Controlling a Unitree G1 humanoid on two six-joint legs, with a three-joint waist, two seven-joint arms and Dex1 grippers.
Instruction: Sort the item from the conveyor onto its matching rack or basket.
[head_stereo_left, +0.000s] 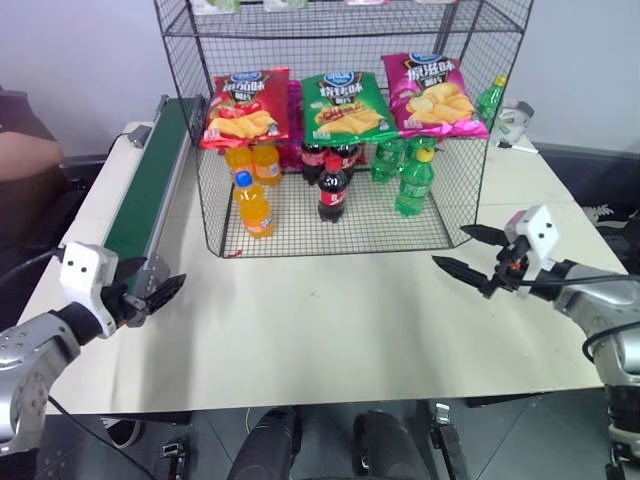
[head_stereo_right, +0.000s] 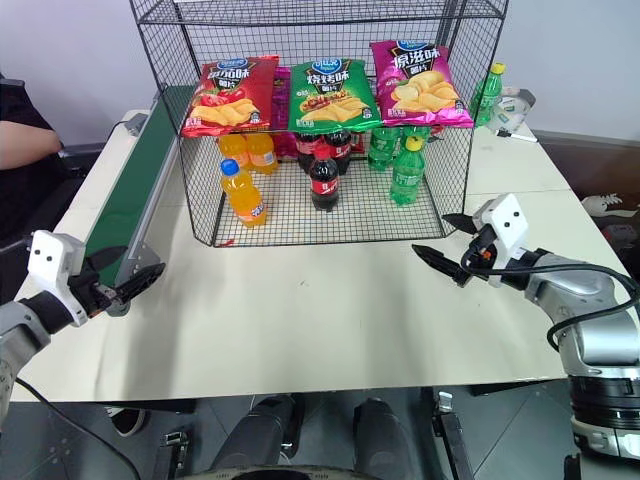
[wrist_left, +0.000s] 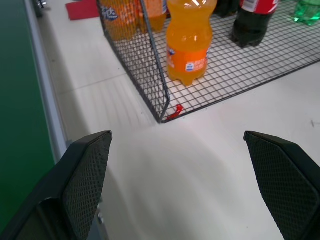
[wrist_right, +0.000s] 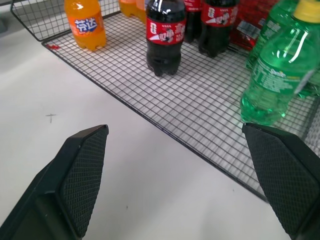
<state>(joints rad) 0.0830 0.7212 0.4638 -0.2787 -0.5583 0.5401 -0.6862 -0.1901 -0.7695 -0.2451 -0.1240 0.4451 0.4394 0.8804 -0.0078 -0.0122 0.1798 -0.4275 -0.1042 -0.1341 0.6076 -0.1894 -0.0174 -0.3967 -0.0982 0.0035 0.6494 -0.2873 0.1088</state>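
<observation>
Left eye view: orange soda bottle (head_stereo_left: 253, 205) is upright on the rack's bottom tier, near its front left corner!

Behind it sit more orange bottles (head_stereo_left: 254, 162), and to its right stands a cola bottle (head_stereo_left: 333, 190), then a green bottle (head_stereo_left: 414, 183), all inside the black wire rack (head_stereo_left: 210, 190). Three chip bags (head_stereo_left: 343, 103) lie on the tier above. The rack takes the table's (head_stereo_left: 330, 320) far middle, and the green conveyor (head_stereo_left: 148, 185) runs along the left edge, belt bare. Left gripper (head_stereo_left: 158, 290) hovers off the conveyor's near end, fingers spread wide and holding nothing. Right gripper (head_stereo_left: 468, 249) hangs by the rack's front right corner, jaws parted too, nothing between them.
</observation>
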